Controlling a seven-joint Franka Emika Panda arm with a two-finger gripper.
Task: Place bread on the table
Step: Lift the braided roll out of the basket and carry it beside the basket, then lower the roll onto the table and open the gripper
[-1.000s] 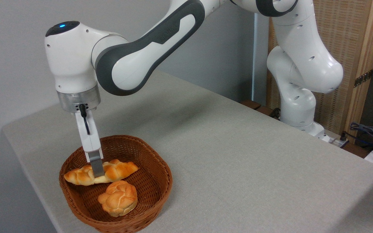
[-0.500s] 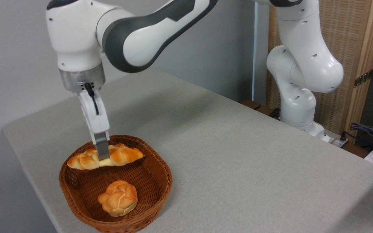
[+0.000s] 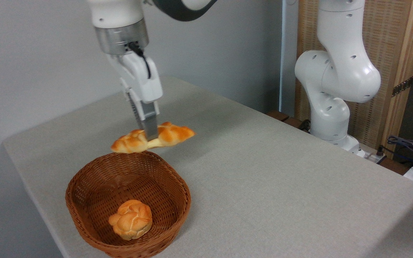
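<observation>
While the arm reaches in from the upper part of the fixed camera's picture, its claw (image 3: 148, 136) points downward and is clamped on the bread (image 3: 153, 138) at the loaf's middle. The near finger (image 3: 151, 125), a grey metal strip, crosses the front of the loaf; the other finger is hidden behind it. The braided golden-brown loaf lies roughly level in the grip, one tapered end sticking out to the left of the claw and the other to the right, the right end slightly higher. It hangs in the air, clear of everything, above the far rim of the basket (image 3: 84, 209) and above the counter (image 3: 281, 186).

Below the claw and toward the camera sits the brown woven basket, resting on the counter near its front left edge. Inside it, at the near side and well below the claw, lies a small round knotted bun (image 3: 131, 219), apart from the held loaf.

To the right of the claw the light grey-beige counter stretches out bare. Far to the right of the claw stands the arm's white base (image 3: 330, 118) at the counter's far edge, with a wooden-framed woven panel (image 3: 393, 53) behind it and some cables (image 3: 407, 145) at the right edge of the picture.
</observation>
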